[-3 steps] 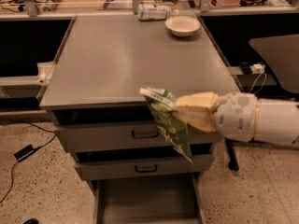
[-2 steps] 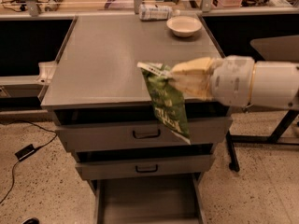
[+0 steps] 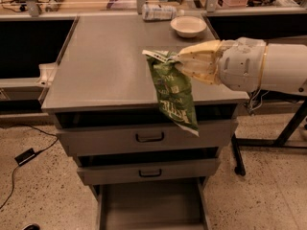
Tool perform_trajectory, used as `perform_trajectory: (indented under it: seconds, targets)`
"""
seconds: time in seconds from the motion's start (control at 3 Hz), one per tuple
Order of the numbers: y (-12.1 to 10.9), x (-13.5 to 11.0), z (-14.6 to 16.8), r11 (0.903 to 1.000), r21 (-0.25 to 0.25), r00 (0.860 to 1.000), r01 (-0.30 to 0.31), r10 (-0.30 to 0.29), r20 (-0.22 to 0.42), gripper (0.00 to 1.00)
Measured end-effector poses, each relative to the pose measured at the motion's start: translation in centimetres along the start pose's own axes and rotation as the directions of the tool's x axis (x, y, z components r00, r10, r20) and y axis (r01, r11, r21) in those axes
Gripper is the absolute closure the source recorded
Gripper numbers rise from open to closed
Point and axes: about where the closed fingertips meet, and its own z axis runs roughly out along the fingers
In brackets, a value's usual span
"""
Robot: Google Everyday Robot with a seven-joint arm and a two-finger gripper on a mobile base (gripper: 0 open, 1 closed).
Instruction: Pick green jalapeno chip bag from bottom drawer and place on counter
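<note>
My gripper [image 3: 178, 63] reaches in from the right, its yellowish fingers [image 3: 196, 61] shut on the top of the green jalapeno chip bag [image 3: 173, 92]. The bag hangs down in the air over the counter's [image 3: 100, 56] front right part, its lower end dangling in front of the top drawer. The bottom drawer [image 3: 151, 205] is pulled open below and shows a bare grey tray.
A white bowl [image 3: 188, 26] and a silvery-white bottle sit at the counter's back right. The two upper drawers [image 3: 148, 137] with black handles stand slightly ajar. A black cable and adapter [image 3: 25, 155] lie on the floor at left. A table leg [image 3: 288, 128] stands right.
The gripper has lifted the bag higher and moved it back over the counter's front edge; the bag swings below the fingers.
</note>
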Motion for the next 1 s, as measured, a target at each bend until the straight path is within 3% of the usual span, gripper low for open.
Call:
perform_trajectory:
  seconds: [0.33, 0.67, 1.0]
  targets:
    - [-4.0, 1.5, 0.9, 0.9952, 0.071, 0.998, 0.067, -0.066, -0.006, 1.0]
    - [-8.7, 6.6, 3.2, 0.9783, 0.179, 0.994, 0.105, -0.101, -0.032, 1.0]
    - [-10.3, 10.5, 4.9, 0.9646, 0.247, 0.994, 0.094, -0.08, -0.068, 1.0]
